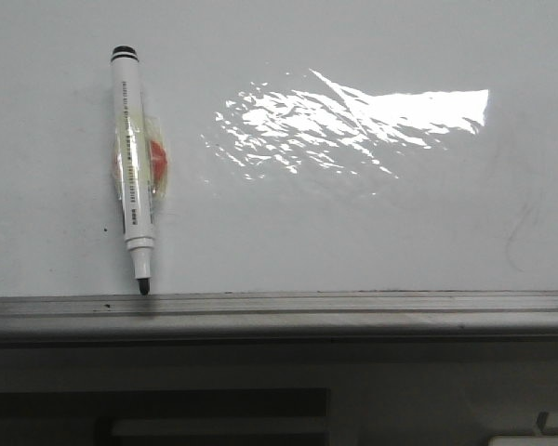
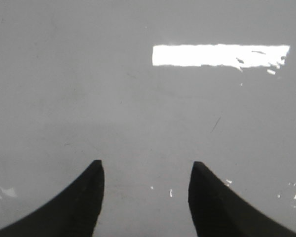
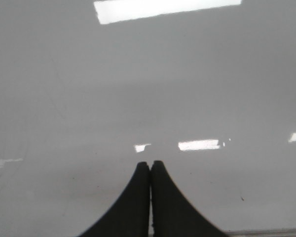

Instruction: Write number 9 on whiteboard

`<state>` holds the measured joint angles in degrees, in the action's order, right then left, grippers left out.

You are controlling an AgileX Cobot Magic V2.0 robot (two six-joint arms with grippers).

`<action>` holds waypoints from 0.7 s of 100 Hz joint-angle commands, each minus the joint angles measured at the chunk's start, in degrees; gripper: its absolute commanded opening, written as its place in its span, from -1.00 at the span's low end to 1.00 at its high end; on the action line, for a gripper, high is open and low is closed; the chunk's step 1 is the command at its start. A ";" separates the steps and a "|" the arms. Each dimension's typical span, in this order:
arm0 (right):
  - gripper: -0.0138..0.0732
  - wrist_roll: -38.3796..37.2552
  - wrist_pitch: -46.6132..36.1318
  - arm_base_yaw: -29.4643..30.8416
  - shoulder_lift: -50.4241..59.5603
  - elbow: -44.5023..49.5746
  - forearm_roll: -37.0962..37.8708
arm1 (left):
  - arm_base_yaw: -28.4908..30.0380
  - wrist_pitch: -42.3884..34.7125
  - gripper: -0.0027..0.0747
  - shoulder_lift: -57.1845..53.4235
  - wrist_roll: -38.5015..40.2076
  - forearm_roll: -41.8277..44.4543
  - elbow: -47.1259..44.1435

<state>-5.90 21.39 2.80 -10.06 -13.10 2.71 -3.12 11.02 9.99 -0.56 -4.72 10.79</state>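
Left pincer [image 2: 145,170] spread wide, holding nothing; right pincer [image 3: 150,165] pressed closed, also empty, both over bare whiteboard [image 1: 353,232]. Marker [image 1: 134,167] lies uncapped at the board's left, tip at the rail [image 1: 353,307], untouched. No 9 anywhere, only a faint smudge [image 1: 519,237]: task looks unstarted, pickup and writing left.

marker [image 1: 135,167] on whiteboard [image 1: 353,223], left side; tip touching rail [image 1: 353,305] | rail along board's near edge
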 commanded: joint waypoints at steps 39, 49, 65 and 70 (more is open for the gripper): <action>-0.82 -0.29 -4.08 -0.04 -1.23 -2.01 0.26 | -10.23 -19.52 0.17 10.62 -0.52 0.64 1.87; -0.82 -0.29 -4.08 -0.04 -1.23 -2.01 0.26 | -16.79 -22.10 0.17 14.78 -0.17 0.64 1.87; -0.82 -0.29 -4.08 -0.04 -1.23 -2.01 0.26 | -29.29 -25.83 0.17 22.16 0.56 -2.71 1.87; -0.82 -0.29 -4.08 -0.04 -1.23 -2.01 0.26 | -33.46 -27.89 0.17 24.79 0.56 -3.72 1.87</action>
<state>-5.90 21.39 2.80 -10.06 -13.10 2.71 -30.60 -9.05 30.68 -0.62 -6.28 10.79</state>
